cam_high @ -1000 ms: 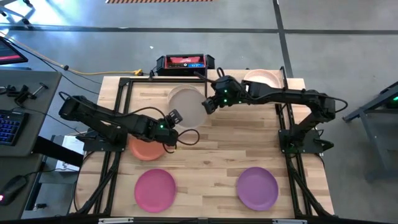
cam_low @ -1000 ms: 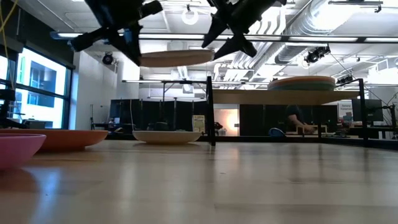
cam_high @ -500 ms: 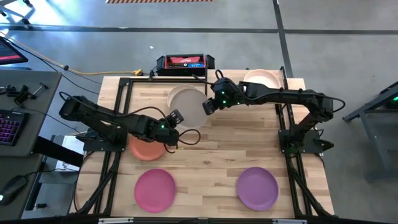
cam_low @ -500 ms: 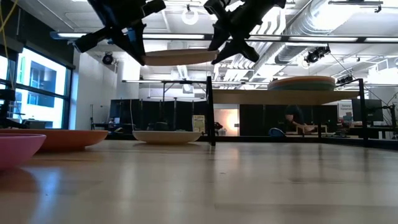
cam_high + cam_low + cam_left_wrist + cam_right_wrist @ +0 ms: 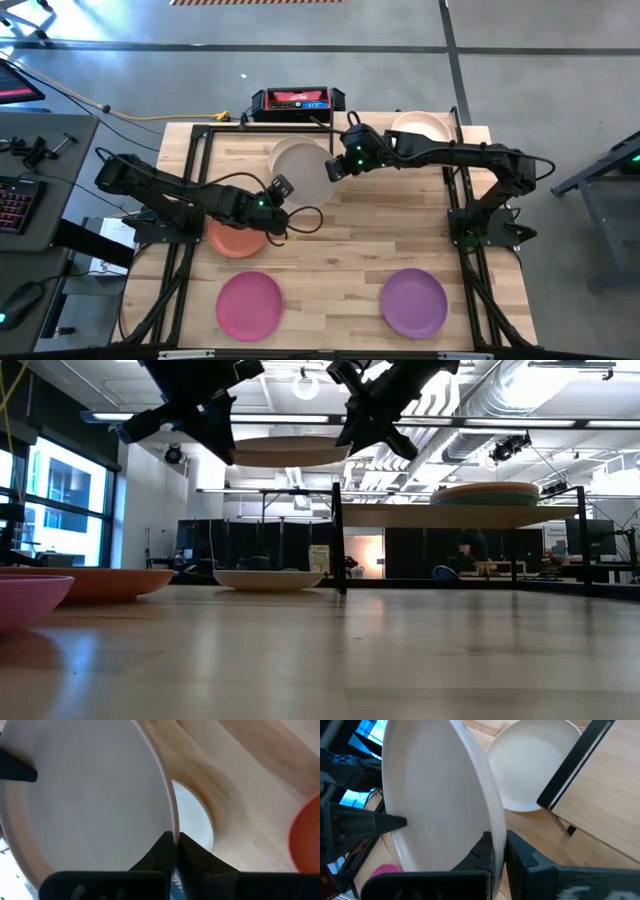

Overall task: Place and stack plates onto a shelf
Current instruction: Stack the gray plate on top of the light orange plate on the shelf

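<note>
So, going near to far:
Near edge: magenta plate [image 5: 249, 304] on the left and purple plate [image 5: 413, 302] on the right, both flat on the table [image 5: 340, 250].
Mid left: coral red plate [image 5: 234, 240] lies partly under the left arm.
Left gripper [image 5: 278, 198]: fingers pinched on the near-left rim of the cream plate [image 5: 298, 170].
Cream plate: held up off the table, roughly level, between both grippers.
Right gripper [image 5: 335, 168]: clamped on the same plate's right rim.
Under it: white plate [image 5: 268, 579] sits on the table.
Far right: shelf [image 5: 440, 515] carries a stack with a peach plate [image 5: 422, 127] on top.
</note>
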